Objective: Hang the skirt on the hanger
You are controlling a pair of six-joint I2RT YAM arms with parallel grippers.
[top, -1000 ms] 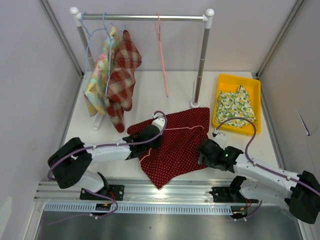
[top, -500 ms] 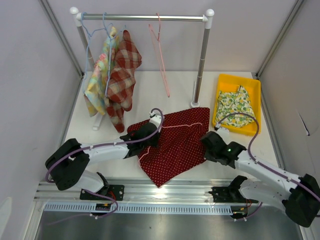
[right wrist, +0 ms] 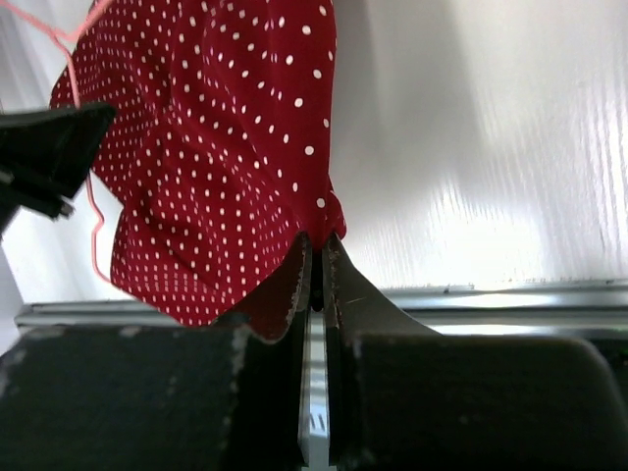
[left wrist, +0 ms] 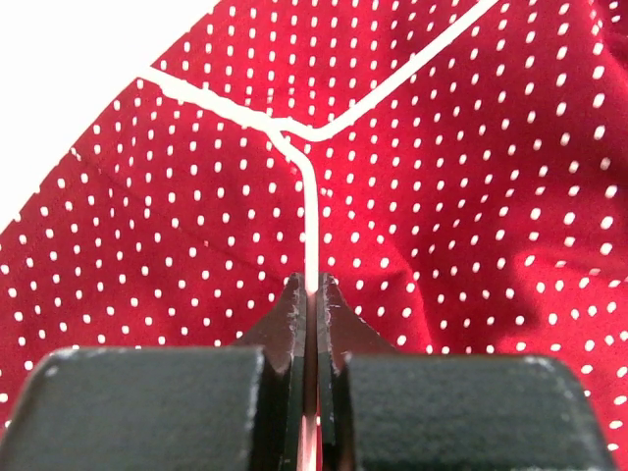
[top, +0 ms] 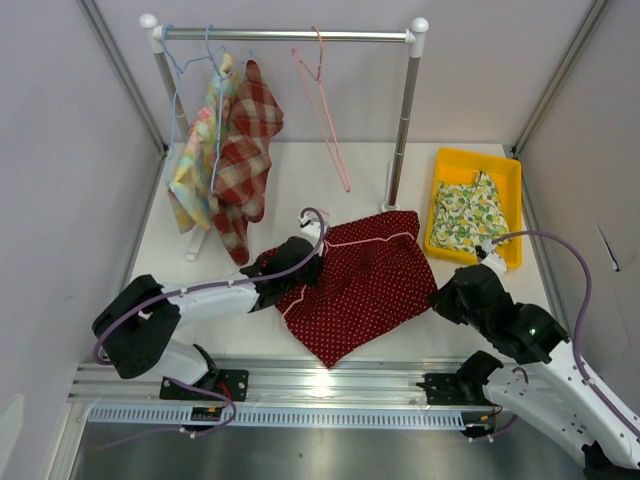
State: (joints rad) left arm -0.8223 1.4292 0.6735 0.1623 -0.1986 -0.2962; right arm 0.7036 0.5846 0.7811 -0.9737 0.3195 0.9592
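A red skirt with white dots (top: 360, 290) lies spread on the white table. A thin pink hanger (top: 372, 241) rests across its upper part. My left gripper (top: 303, 258) is at the skirt's left edge, shut on the hanger's wire. In the left wrist view the wire (left wrist: 310, 196) runs from between the jaws of the left gripper (left wrist: 314, 289) up to a fork over the skirt (left wrist: 471, 177). My right gripper (top: 441, 299) is at the skirt's right edge. In the right wrist view the right gripper (right wrist: 316, 245) is shut on a corner of the skirt (right wrist: 216, 147), lifted off the table.
A clothes rack stands at the back, its right post (top: 403, 120) just behind the skirt. Checked garments (top: 240, 140) hang at its left, and a bare pink hanger (top: 330, 120) hangs mid-rail. A yellow bin (top: 455, 165) holding a floral garment (top: 468, 212) sits back right.
My right gripper has shut on the skirt's right edge and risen, pulling the cloth with it. The bare hanger on the rail has swung. The left gripper stays shut.
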